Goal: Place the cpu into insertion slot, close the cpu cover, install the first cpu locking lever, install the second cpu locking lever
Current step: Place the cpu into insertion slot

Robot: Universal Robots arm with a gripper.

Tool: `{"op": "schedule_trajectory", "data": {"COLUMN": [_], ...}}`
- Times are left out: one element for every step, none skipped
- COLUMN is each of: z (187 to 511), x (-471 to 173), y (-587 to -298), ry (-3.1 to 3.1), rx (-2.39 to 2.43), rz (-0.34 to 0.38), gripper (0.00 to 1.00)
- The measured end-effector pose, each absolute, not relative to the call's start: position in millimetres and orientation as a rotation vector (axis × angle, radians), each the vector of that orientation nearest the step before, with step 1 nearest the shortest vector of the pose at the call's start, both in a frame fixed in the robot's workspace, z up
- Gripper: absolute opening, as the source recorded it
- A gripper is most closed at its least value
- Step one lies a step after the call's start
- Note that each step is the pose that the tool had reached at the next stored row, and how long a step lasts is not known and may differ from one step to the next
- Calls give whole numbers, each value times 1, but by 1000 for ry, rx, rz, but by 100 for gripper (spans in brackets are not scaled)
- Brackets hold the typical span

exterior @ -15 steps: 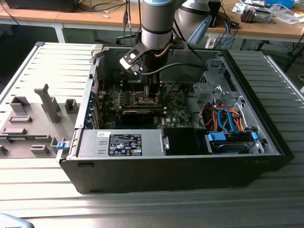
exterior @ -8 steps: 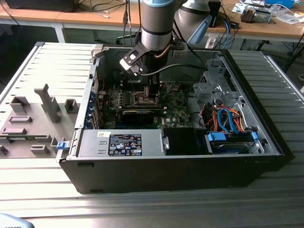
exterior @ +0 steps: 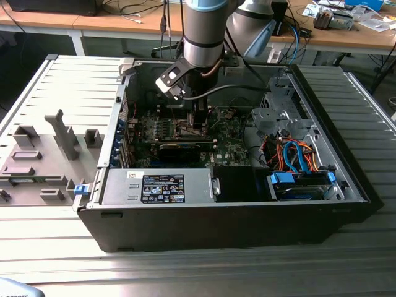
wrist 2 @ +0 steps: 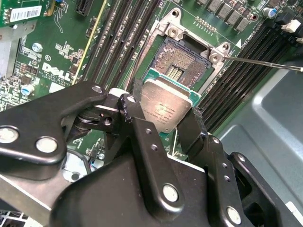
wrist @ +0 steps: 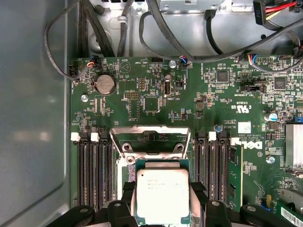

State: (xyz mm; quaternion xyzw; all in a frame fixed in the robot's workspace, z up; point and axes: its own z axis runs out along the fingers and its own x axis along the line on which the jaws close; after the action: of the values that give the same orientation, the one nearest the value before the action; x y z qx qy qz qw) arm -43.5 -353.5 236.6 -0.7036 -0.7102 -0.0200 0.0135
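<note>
Jaws pinch cpu (wrist 2: 166, 109) over insertion slot (wrist 2: 182, 59); case (exterior: 216, 219) open on ribbed metal table (exterior: 247, 272); wooden desks (exterior: 352, 38) behind.

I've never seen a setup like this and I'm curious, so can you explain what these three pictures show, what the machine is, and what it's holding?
This is a robot arm reaching down into an open computer case that lies on its side on a slatted metal table. The exterior view is taken from off the arm and shows the whole scene. Both wrist views come from cameras riding on the arm, looking past its black gripper at the green circuit board. The gripper is closed on the edges of the cpu, a small flat silver square chip. It is held just above the insertion slot, the open square socket with a metal rim, and is not seated yet.
</note>
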Motion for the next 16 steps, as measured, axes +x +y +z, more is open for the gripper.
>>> {"op": "schedule_trajectory", "data": {"z": [236,236,236,235,235,235,235,235,233,231,231,231,231,231,231,230], "x": [-44,-44,-44,-44,-44,-44,-44,-44,-44,-44,-44,-44,-44,-44,-44,-44], "y": [-353,-353,-352,-351,-351,-350,-350,-349,-349,-349,-349,-349,-349,-349,-349,-348], "ry": [-2212,-2212,-2212,-2212,-2212,-2212,-2212,-2212,-2212,-2212,-2212,-2212,-2212,-2212,-2212,-2212], "rx": [-2191,-2191,-2192,-2192,-2192,-2192,-2192,-2192,-2192,-2192,-2192,-2192,-2192,-2192,-2192,-2192], "rz": [-62,-62,-62,-62,-62,-62,-62,-62,-62,-62,-62,-62,-63,-62,-62,-62], "gripper": [54,54,54,54,54,54,54,54,54,54,54,54,54,54,54,54]}}
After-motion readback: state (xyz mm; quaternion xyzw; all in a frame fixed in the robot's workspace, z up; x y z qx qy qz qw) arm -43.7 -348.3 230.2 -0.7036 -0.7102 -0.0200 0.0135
